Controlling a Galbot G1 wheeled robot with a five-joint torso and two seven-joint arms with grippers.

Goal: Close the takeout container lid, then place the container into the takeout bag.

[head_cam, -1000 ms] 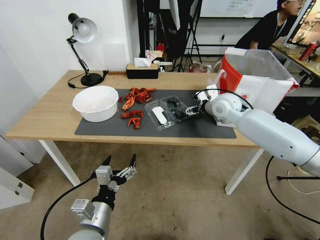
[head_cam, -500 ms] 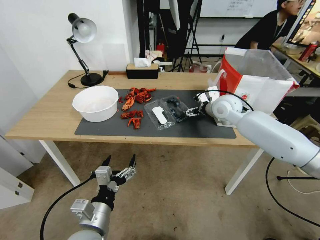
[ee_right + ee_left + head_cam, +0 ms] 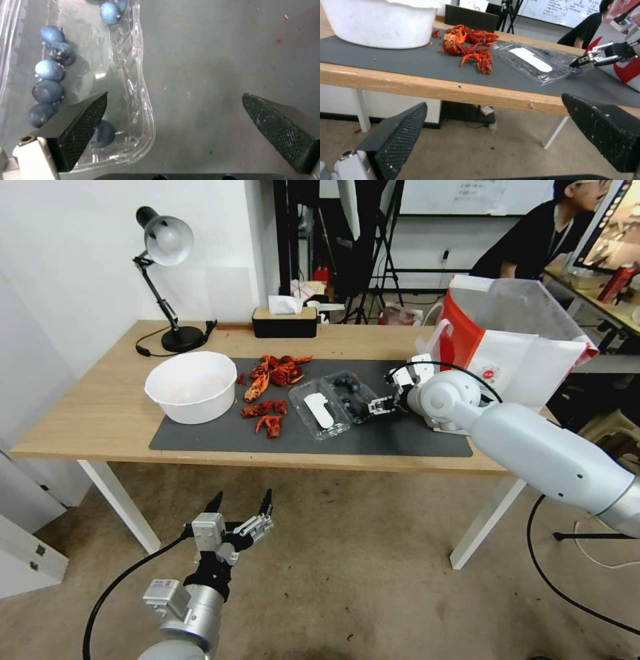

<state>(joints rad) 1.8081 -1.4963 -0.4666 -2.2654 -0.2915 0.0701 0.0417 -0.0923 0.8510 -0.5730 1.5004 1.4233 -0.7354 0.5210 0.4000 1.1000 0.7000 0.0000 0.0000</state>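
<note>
The right gripper (image 3: 375,405) hangs low over the dark mat (image 3: 400,437) at the near right corner of the takeout container (image 3: 350,395), its fingers spread wide and holding nothing. In the right wrist view one finger (image 3: 78,125) sits over the container's clear rim (image 3: 141,105), above the blueberries (image 3: 48,71), while the other is over bare mat; whether it touches the plastic cannot be told. The container lies open, and the lid (image 3: 319,411) with its white sticker lies flat on the mat beside the crayfish (image 3: 270,397). The takeout bag (image 3: 527,347) stands at the table's right end, behind the right arm. The left gripper (image 3: 241,505) waits in front of the table edge, fingers apart and empty.
</note>
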